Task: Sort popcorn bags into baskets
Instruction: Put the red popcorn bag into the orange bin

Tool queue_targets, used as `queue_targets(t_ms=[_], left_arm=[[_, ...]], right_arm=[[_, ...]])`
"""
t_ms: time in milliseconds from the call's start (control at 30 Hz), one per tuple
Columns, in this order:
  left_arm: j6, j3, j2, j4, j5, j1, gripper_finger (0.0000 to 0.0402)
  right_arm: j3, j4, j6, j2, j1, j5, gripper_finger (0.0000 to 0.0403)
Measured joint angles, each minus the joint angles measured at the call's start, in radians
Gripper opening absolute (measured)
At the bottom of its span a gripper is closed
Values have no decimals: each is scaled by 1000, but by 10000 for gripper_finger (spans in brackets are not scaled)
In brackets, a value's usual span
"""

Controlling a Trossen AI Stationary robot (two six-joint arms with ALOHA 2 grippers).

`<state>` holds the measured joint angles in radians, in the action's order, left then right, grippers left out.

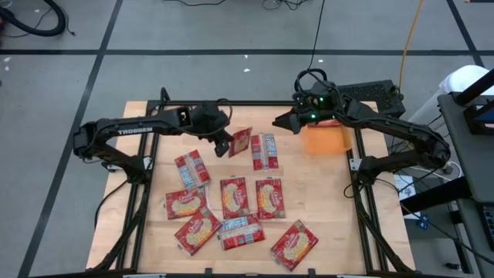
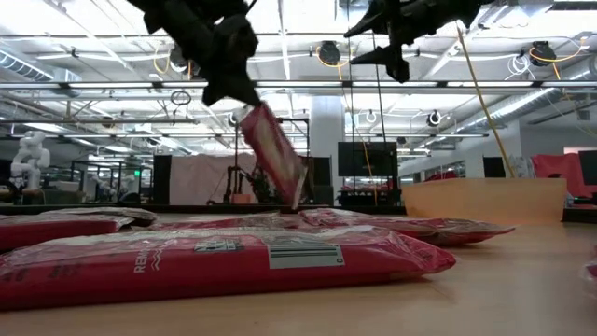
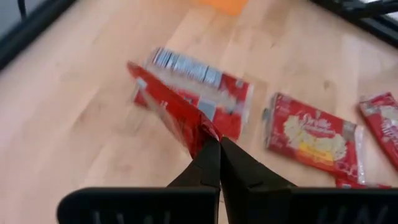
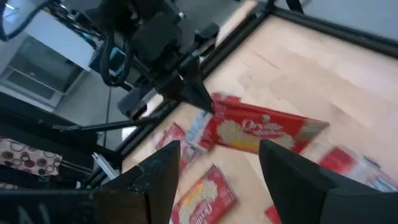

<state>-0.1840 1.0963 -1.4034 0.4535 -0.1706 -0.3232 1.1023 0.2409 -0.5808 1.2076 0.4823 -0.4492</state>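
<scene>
1. Nearest the front edge of the table [image 1: 139, 255], well short of the orange basket [image 1: 325, 140], lay a loose spread of popcorn bags [image 1: 235, 197], flat on the wood, some showing the popcorn picture and some the barcode side; they looked to be waiting their turn.
2. Farther in, about level with the basket and off to its left, the left gripper [image 1: 224, 144] was pinched tight on the corner of one bag [image 1: 240, 142], which hung clear of the wood at a slant, likely so it could be carried across.
3. One more bag [image 1: 263, 151] lay flat between that hanging bag and the basket.
4. The right gripper [image 1: 282, 121] hovered just beside the basket's left end, fingers spread wide and holding nothing, pointed toward the lifted bag; I judged it was there to take a handover.
5. The basket sat at the far right of the table, under the right arm.
</scene>
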Motion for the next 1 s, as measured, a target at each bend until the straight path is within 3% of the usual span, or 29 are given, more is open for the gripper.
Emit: queue_targets(t_ms=[233,333,667,1000], left_arm=[[90,83,0,23,4,28,0],[115,114,0,24,6,39,0],[243,275,0,88,6,106,0],[284,355,0,94,32,166,0]], right_arm=[[0,-51,3,14,-32,0,213],[6,-44,74,13,-58,-6,213],[195,310,434,37,-92,17,213],[199,321,441,55,-121,38,213]])
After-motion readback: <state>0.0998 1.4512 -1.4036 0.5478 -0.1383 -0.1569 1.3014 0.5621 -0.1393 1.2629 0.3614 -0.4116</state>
